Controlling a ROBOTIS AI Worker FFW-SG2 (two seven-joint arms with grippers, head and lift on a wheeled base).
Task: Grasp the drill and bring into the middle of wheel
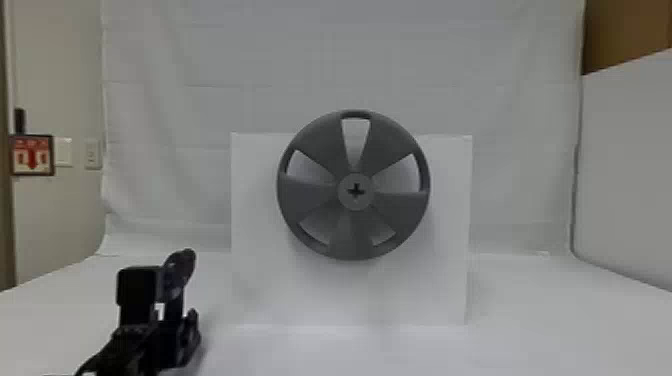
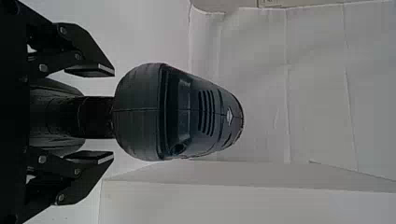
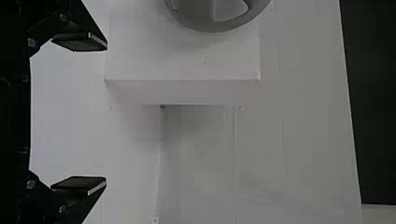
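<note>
White curtain (image 1: 350,60) across the upper frame; white table (image 1: 525,300) spans the bottom. Pale panel (image 1: 260,200) upright mid-frame, gray five-spoked wheel (image 1: 400,207) on its front, just right of centre. Left gripper (image 1: 175,330) at lower left of the head view, closing: fingers stand apart around the drill's handle, gaps visible on both sides. Right gripper (image 3: 106,115), seen in its wrist view, spread wide. Drill (image 2: 140,112) upright at lower left of the head view, well apart from the wheel; its rounded body sits beyond the left gripper's fingertips. Red-and-white sign (image 1: 32,159) at left edge. Smallest: wheel hub (image 1: 367,197), dark cross at its middle.
</note>
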